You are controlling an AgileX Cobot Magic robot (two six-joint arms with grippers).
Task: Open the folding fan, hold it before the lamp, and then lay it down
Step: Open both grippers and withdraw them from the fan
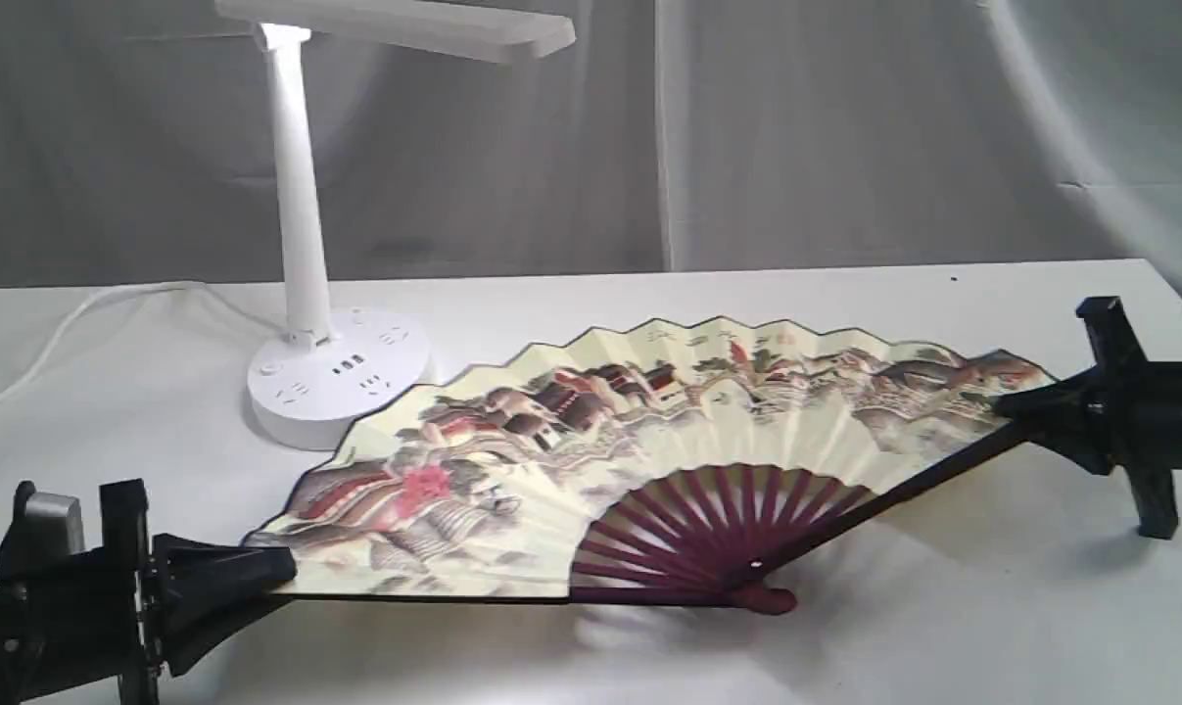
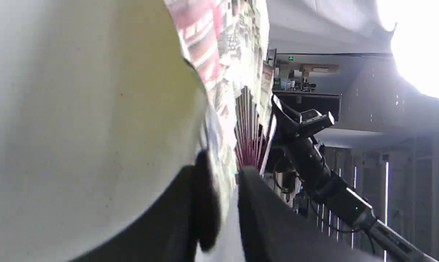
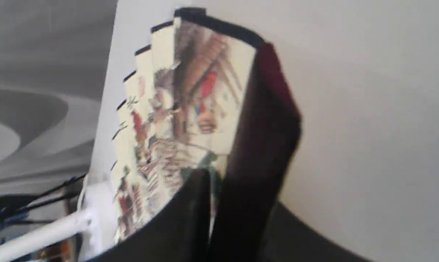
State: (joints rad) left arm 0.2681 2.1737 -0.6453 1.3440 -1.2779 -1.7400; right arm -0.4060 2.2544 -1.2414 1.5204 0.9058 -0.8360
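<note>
The folding fan [image 1: 649, 441] is spread wide open, its painted village side facing the exterior camera, pivot low near the table. My left gripper [image 1: 258, 573] is opening around the fan's left guard end. My right gripper [image 1: 1016, 411] is opening around the right guard end, held higher. The white lamp [image 1: 302, 225] stands at the back left, behind the fan's left half, its bar head lit. In the left wrist view the fan [image 2: 219, 47] runs out from between the fingers [image 2: 204, 203]. The right wrist view shows the fan [image 3: 183, 109] and its maroon guard at my right gripper [image 3: 212, 218].
The lamp's round base [image 1: 336, 377] with sockets sits just behind the fan's left edge, and its white cord [image 1: 71, 328] trails off to the left. A grey cloth backdrop [image 1: 845, 127] hangs behind the white table [image 1: 943, 607].
</note>
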